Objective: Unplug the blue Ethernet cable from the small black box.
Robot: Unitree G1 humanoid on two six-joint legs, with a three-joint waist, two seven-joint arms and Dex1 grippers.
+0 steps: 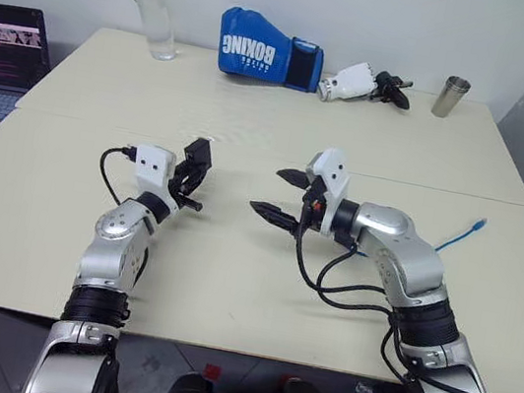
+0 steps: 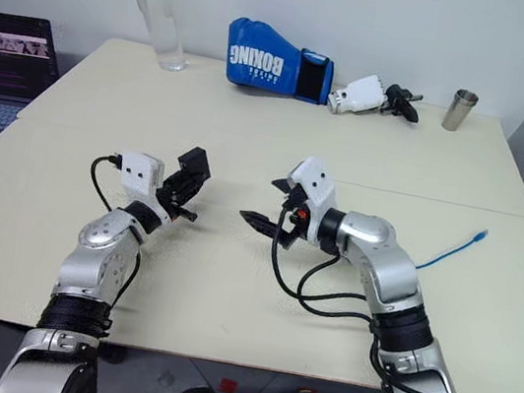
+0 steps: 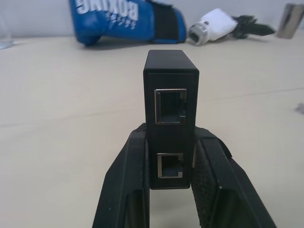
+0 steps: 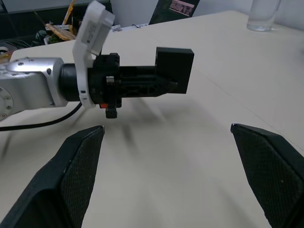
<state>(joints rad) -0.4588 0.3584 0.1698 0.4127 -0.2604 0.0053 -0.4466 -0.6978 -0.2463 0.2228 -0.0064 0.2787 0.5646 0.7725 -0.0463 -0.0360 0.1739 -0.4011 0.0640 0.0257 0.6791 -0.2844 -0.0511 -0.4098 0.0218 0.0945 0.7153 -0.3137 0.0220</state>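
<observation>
A pale table (image 1: 229,281) carries the whole scene, with a seam running across it between the far and near halves. Beyond its left edge sits an open laptop (image 1: 3,56) with a lit screen.

On the far half lie a blue boxing glove (image 1: 264,57), a tall clear bottle (image 1: 151,4) with a pale green cap, a white and black gripper part (image 1: 365,83) lying on its side, and a small metal cup (image 1: 449,96) near the far right corner.

The right gripper (image 1: 282,198) hangs above the middle of the table, pointing toward the robot's left, its two black fingers (image 4: 71,175) spread wide with nothing between them.

The left gripper (image 1: 187,185) is raised above the left part of the table, its fingers (image 3: 126,190) pressed against the sides of the small black box (image 3: 171,118), which stands up between them clear of the table. The box shows two ports on the face toward the wrist camera, both unplugged.

The blue cable (image 1: 460,236) lies on the table at the right, behind the right forearm and well apart from the box. Its far end carries what appears to be a small plug, though that is too small to make out with certainty; its near end is hidden behind the arm.
</observation>
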